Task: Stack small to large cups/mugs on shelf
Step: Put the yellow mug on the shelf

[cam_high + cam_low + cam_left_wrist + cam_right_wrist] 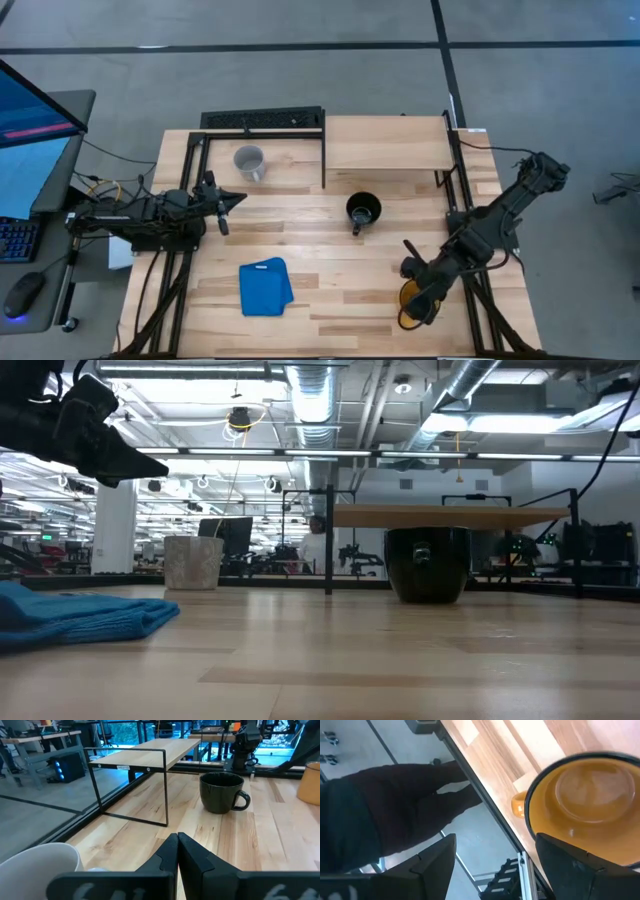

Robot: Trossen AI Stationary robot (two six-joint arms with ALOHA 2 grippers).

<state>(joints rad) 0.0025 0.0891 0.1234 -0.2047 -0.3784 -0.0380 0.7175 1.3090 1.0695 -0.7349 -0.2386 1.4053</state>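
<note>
Hovering wide open, the right gripper (418, 300) straddled the yellow mug's (587, 810) rim, seemingly for grasping.

Grey floor (300, 60), seemingly bright ceiling lights (470, 422)

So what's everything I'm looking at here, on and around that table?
Yellow mug: one, yellow, at the table's near right edge, under the right arm.
Black mug: one, black, mid-table, in front of the shelf.
Pale mug: one, grey-white, far left part of the table, beside the shelf frame.
Cloth: one, blue, folded, near left-centre.
Shelf: one, light wood on a black frame, far right, nothing on it.
Keyboard: one, black, far edge.
Table: one, light wood.
Left gripper: fingers shut, hovering at the left.
Right gripper: fingers open, straddling the yellow mug's rim.
</note>
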